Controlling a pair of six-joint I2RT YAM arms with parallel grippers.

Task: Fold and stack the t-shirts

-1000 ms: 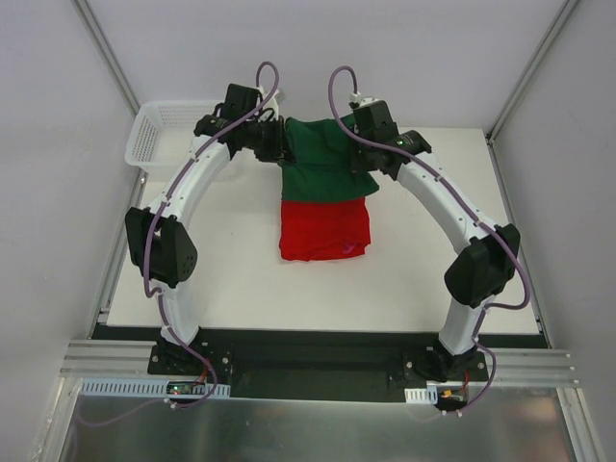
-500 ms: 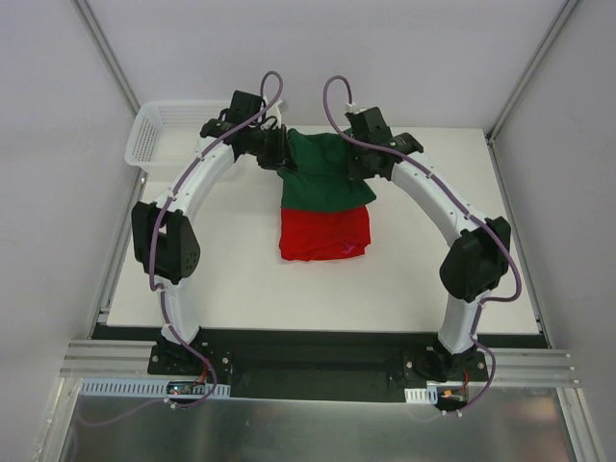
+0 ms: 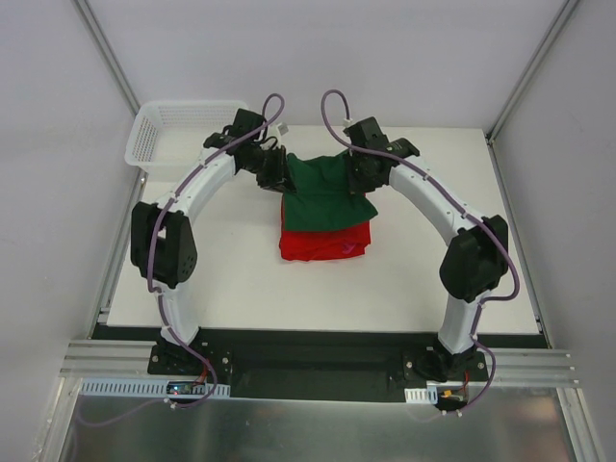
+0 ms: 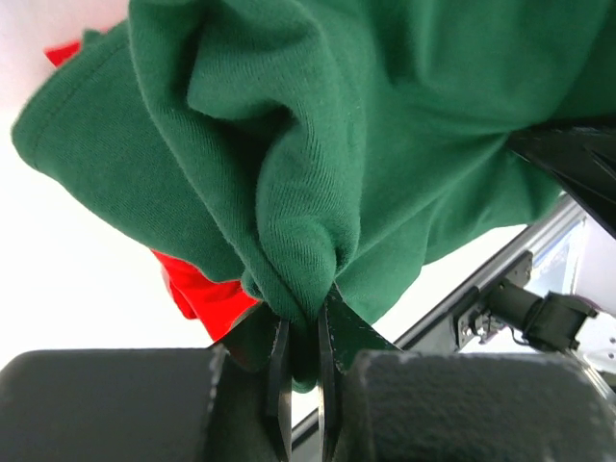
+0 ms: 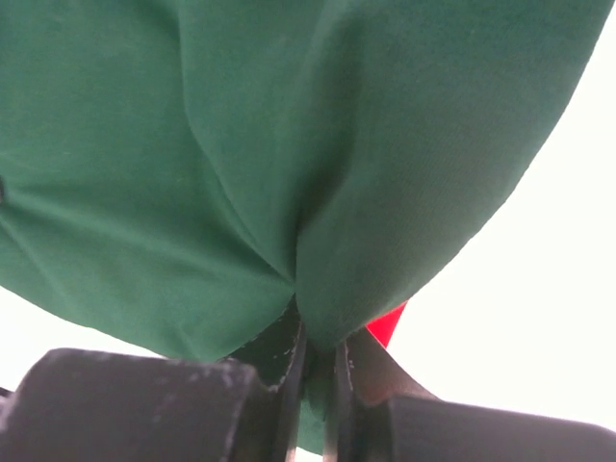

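- Fingers (image 4: 343, 337) of the left gripper (image 4: 304, 332)?
- Nearly closed, pinching a bunched fold of the green t-shirt (image 4: 404, 115).
- And those of the right gripper (image 5: 318, 337)?
- Likewise almost shut, clamped on a gathered edge of the same green cloth.
- Whereabouts of the green t-shirt?
- Slung between both grippers above the far middle of the table (image 3: 241, 279), hanging over the far part of the red t-shirt (image 3: 324, 245).
- And the red t-shirt?
- Folded flat on the table, near part showing below the green.
- Anything else?
- White mesh basket (image 3: 159, 135) at the far left corner, well apart from both shirts.
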